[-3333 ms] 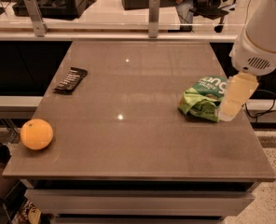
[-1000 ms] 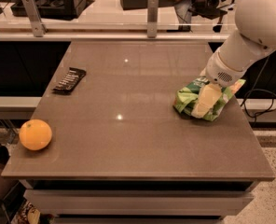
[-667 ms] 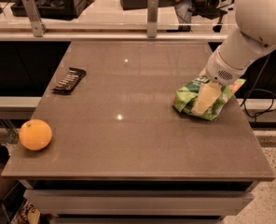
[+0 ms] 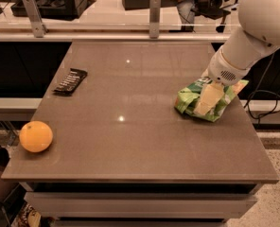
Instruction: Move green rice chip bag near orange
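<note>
The green rice chip bag (image 4: pixel 186 100) lies crumpled on the right side of the grey table (image 4: pixel 130 141). My gripper (image 4: pixel 206 101) comes down from the white arm at the upper right and sits on top of the bag, covering its middle. The orange (image 4: pixel 36 136) rests at the table's front left corner, far from the bag and the gripper.
A small flat black bar (image 4: pixel 70 81) lies at the table's left edge, further back than the orange. A rail with two metal posts (image 4: pixel 154 11) runs behind the table. Cables hang off the right side.
Since 3.3 s ago my gripper has moved left and down from beside the bag onto it. Over the last second arm and bag have hardly moved. The orange has not moved.
</note>
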You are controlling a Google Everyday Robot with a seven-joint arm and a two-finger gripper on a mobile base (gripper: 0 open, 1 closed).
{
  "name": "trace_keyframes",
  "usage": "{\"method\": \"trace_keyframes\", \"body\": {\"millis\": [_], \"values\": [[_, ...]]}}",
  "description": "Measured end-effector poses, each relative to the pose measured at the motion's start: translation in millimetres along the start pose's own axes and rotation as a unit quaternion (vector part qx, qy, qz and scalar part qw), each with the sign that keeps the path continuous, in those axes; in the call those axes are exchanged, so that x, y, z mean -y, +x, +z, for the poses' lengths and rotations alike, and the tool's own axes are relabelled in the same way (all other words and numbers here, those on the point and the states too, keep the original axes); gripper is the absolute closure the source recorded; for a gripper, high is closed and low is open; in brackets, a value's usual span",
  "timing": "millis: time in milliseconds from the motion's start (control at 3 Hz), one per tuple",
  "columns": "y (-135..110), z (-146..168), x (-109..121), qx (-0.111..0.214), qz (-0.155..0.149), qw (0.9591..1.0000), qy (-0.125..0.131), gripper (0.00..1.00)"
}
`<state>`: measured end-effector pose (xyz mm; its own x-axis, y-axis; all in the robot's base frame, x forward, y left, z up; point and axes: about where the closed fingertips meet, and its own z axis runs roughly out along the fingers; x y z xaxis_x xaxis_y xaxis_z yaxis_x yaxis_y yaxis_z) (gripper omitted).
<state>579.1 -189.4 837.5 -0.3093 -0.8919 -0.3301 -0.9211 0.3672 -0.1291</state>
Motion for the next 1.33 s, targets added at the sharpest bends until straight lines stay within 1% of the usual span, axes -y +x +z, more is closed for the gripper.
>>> {"method": "trace_keyframes", "body": {"millis": [1333], "values": [[-0.2,-0.5,0.0,0.000,0.000,1.0000,0.000,1.00]]}}
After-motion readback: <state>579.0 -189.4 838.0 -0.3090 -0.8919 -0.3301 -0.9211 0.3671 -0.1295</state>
